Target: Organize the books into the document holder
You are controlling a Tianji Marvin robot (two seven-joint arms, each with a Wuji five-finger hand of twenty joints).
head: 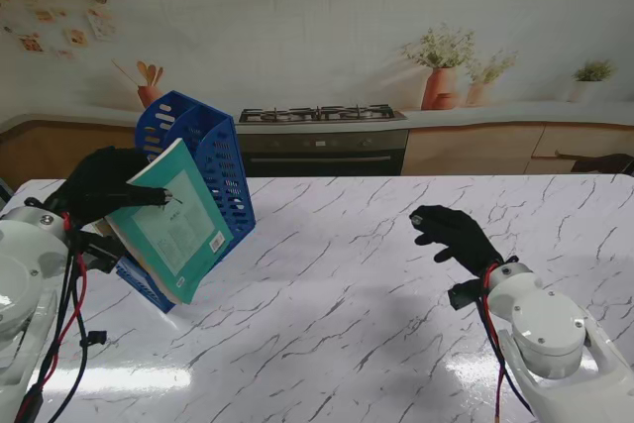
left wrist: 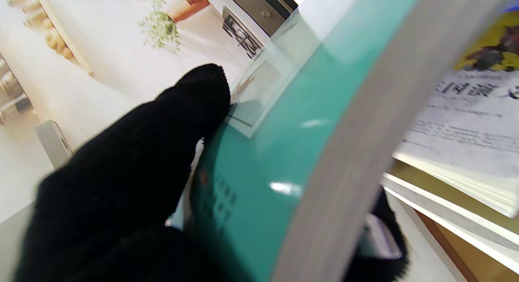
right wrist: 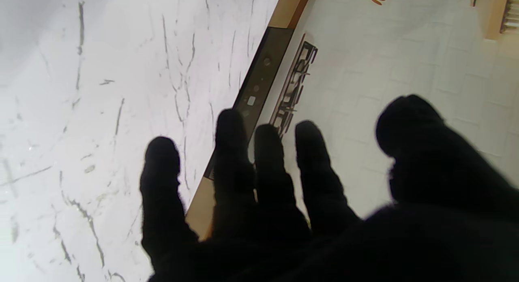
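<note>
A teal book (head: 176, 223) is held tilted at the left of the table, its top edge leaning against the blue mesh document holder (head: 203, 151), which tips to the left. My left hand (head: 104, 187), in a black glove, is shut on the book, thumb (left wrist: 162, 132) pressed on the teal cover (left wrist: 292, 136). Other books (left wrist: 466, 124) show beside it in the left wrist view. My right hand (head: 454, 233) hovers open over the table on the right, fingers (right wrist: 231, 160) spread and holding nothing.
The white marble table (head: 357, 314) stretches between both arms. A second book or blue edge (head: 147, 286) sits under the teal book near the holder's base. A stove and counter (head: 322, 136) lie beyond the table's far edge.
</note>
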